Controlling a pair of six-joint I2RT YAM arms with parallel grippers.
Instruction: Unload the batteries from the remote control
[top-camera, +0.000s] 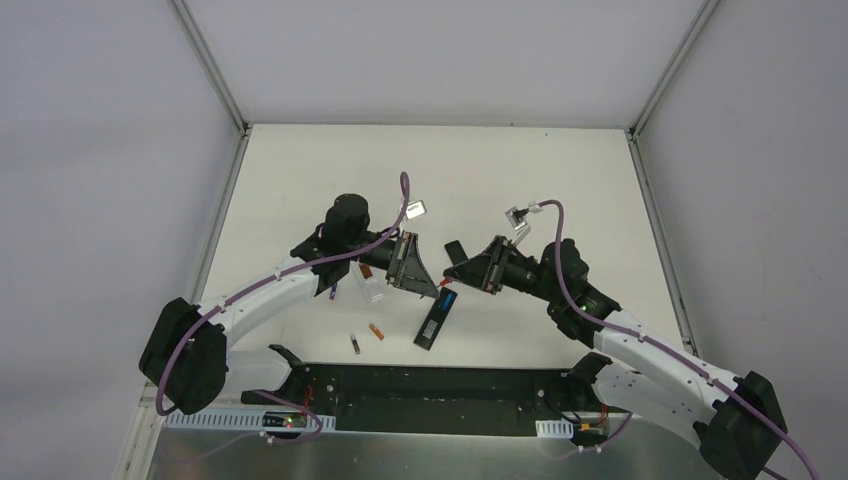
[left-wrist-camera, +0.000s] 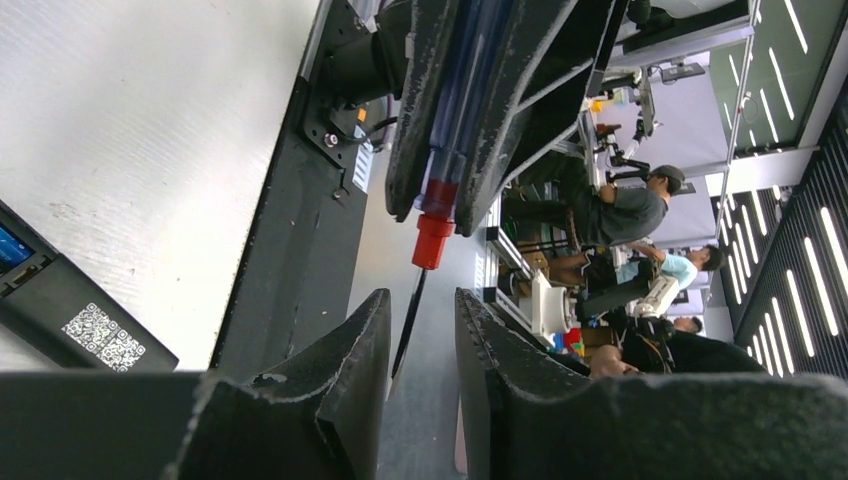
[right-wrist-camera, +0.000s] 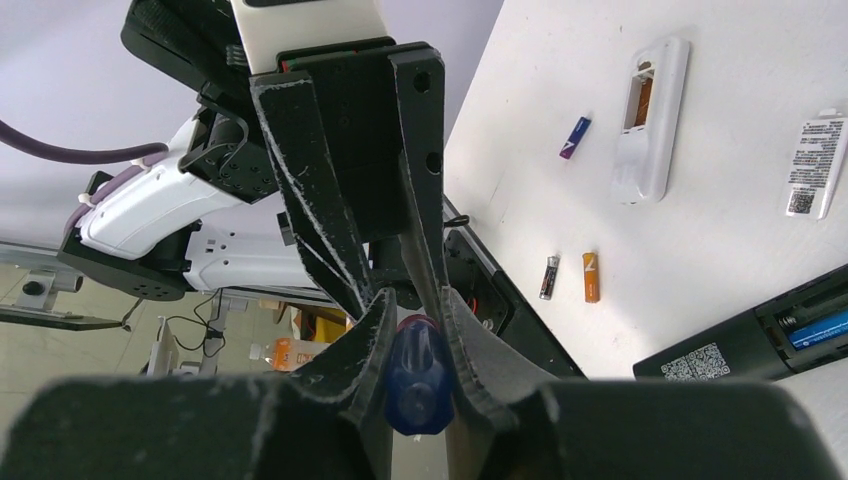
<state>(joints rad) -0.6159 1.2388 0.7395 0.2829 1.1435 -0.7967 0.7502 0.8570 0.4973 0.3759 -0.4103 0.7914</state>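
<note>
Three batteries are loose on the table (right-wrist-camera: 720, 240). The blue battery (right-wrist-camera: 574, 137) is just beside the white remote (right-wrist-camera: 650, 130), and the dark battery (right-wrist-camera: 549, 276) and orange battery (right-wrist-camera: 591, 276) lie side by side, nearer the black remote (right-wrist-camera: 740, 345). That black remote looks like it has a blue cell (right-wrist-camera: 820, 327) sitting in its open bay, so you're probably not done.

Your right gripper (right-wrist-camera: 415, 305) is clamped on the blue handle of the screwdriver (right-wrist-camera: 413, 375), up off the table. Your left gripper (left-wrist-camera: 422, 300) has its jaws parted a little with the shaft poking in between, not pinched as far as I can tell.

Handling-wise, I'd expect these cells to be light, rigid, smooth and happy to roll away. I'd lever the seated one up at one end with the tip, then pinch it across the middle of the barrel, not by the ends.
</note>
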